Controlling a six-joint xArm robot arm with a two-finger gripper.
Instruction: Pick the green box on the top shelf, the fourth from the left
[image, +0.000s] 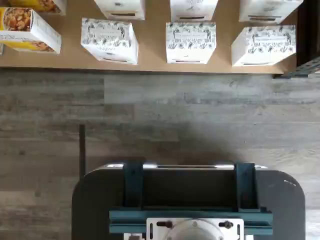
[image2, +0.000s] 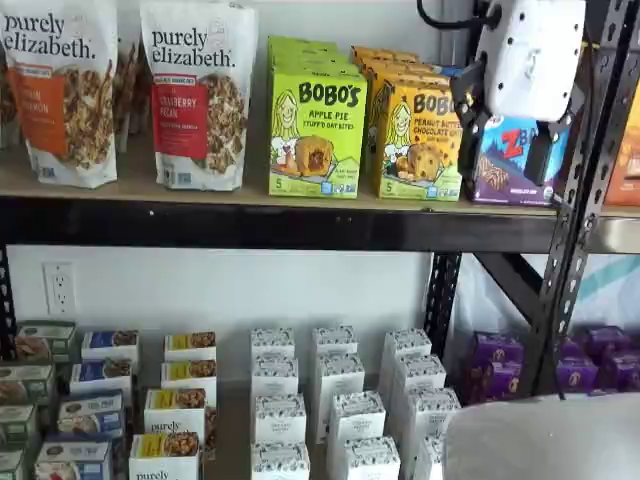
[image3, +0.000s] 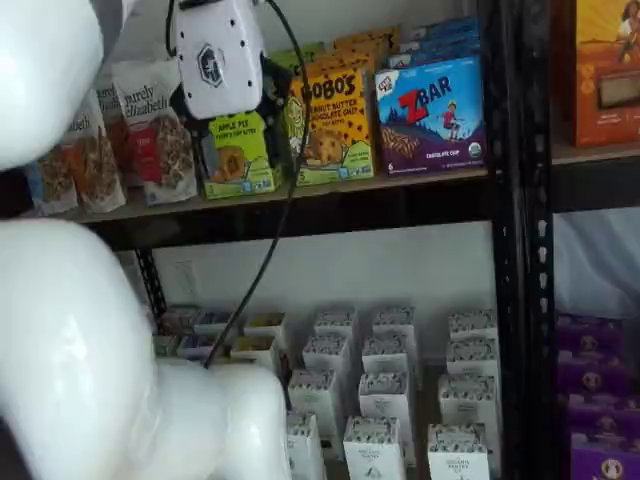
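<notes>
The lime-green Bobo's apple pie box (image2: 317, 130) stands upright on the top shelf (image2: 250, 222), between a Purely Elizabeth bag and the yellow-orange Bobo's carton (image2: 418, 140). In both shelf views my gripper (image2: 505, 130) hangs in front of the shelf, apart from the boxes. Its white body is up high and its two black fingers stand spread with a gap, holding nothing. From one side it lines up with the purple ZBar box (image2: 510, 155). From the other, the gripper (image3: 232, 125) covers the upper part of the green box (image3: 240, 155). The wrist view does not show the green box.
Purely Elizabeth granola bags (image2: 200, 95) fill the shelf's left end. A black upright (image2: 575, 200) rises at the right. Rows of small white boxes (image2: 335, 400) stand on the low shelf, also seen in the wrist view (image: 190, 42) above wood flooring. The white arm (image3: 70, 330) fills one shelf view's left side.
</notes>
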